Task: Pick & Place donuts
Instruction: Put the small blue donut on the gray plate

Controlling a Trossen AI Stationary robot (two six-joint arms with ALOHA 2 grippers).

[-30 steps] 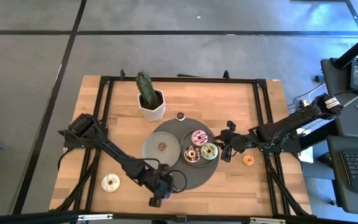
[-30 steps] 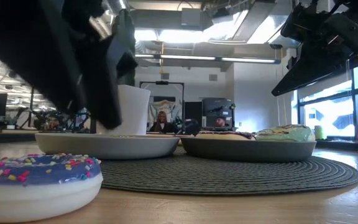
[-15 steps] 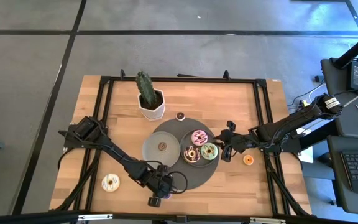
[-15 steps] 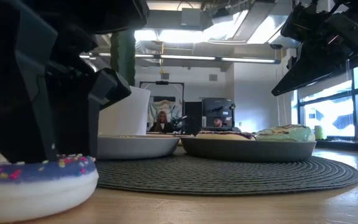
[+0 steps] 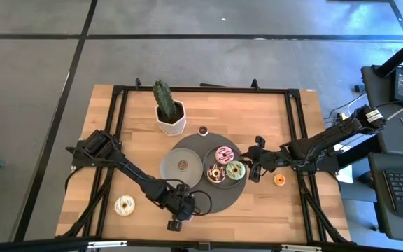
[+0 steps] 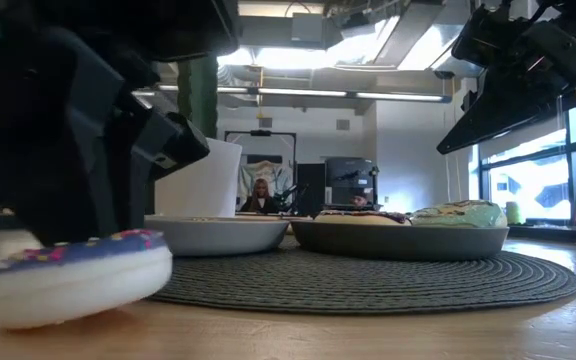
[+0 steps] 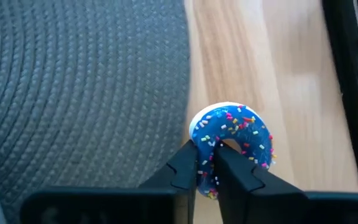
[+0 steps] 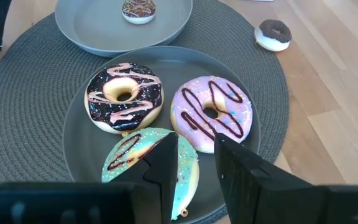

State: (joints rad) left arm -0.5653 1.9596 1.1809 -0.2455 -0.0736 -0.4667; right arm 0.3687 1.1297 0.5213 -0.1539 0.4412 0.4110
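A blue-iced donut with sprinkles [image 7: 235, 134] lies on the wood near the table's near edge, just off the round woven mat [image 5: 208, 199]. My left gripper [image 7: 209, 163] is shut on it. In the low view the donut [image 6: 78, 285] sits tilted under that gripper [image 6: 78, 190]. My right gripper [image 8: 196, 158] stands open above a grey plate [image 8: 79, 146] that holds a brown, a pink and a green donut [image 8: 129, 155]. It hovers near the plate's right rim [image 5: 255, 170]. A second grey plate [image 5: 173, 171] holds one tiny donut [image 5: 183, 165]. My left gripper pinches the blue donut's ring [image 7: 206, 177] on the side nearest the gripper. One finger [image 7: 229, 163] reaches into the hole and the other [image 7: 188, 163] stands outside the ring. The fingers come slanting down from the table's left. The donut is tilted and low at the table.
A white pot with a cactus [image 5: 168, 115] stands at the far side. Loose donuts lie on the wood: a white one [image 5: 124, 204] near the left edge, an orange one [image 5: 279, 180] right of the mat, a tiny brown one [image 5: 203, 130] beyond the mat.
My left gripper has sunk onto the blue donut and shut on its ring. The donut, flat on the table a second ago, now sits tilted and has shifted a little with the gripper.
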